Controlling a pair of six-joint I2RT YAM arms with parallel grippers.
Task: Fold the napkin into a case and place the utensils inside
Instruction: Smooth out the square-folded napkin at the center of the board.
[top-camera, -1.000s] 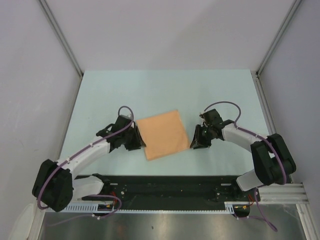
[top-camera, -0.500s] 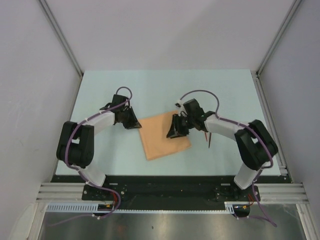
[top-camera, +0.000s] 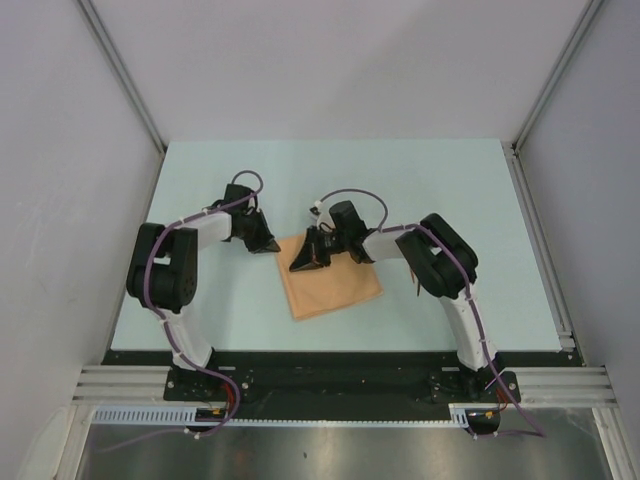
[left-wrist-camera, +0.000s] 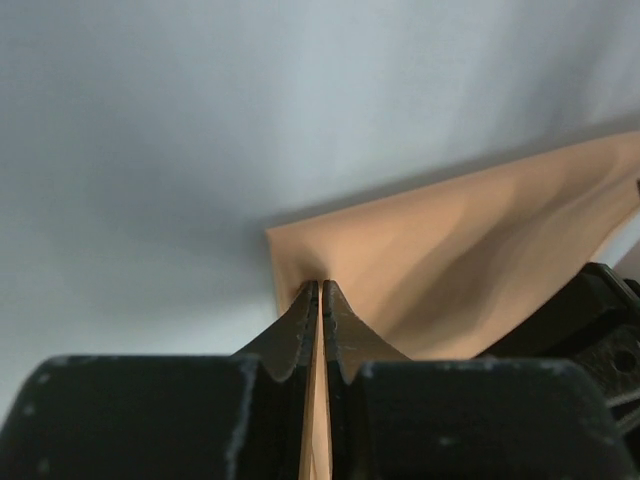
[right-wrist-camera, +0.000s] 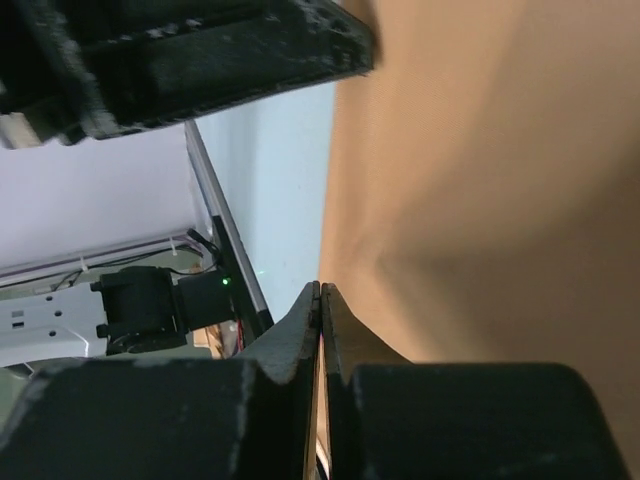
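Mint-green table (top-camera: 450, 200), grey walls on three sides, black rail along the near edge.

Count: 1 napkin (top-camera: 340, 285), 1 utensil (top-camera: 417, 284) in sight, 2 arms.

The napkin is a peach-orange cloth lying skewed at mid-table, between the two arms. Its near part is flat. Its far edge is bunched where the grippers meet it.

The utensil is a thin reddish stick on the table just left of the right arm's elbow. It is off the cloth and mostly hidden, so I can't tell which piece it is.

Left arm: elbow folded high near the left table edge, forearm reaching right. The left gripper (top-camera: 268, 244) is at the napkin's far-left corner. In the left wrist view the fingers are pinched together, with the cloth corner clamped between the tips.

Right arm: elbow raised right of the cloth, forearm stretched left along the far edge. The right gripper (top-camera: 305, 262) is over the napkin's far-left part, close to the left one. In the right wrist view the fingers are closed to a slit with a thin strip of orange cloth showing behind them, and cloth fills the right of that view.
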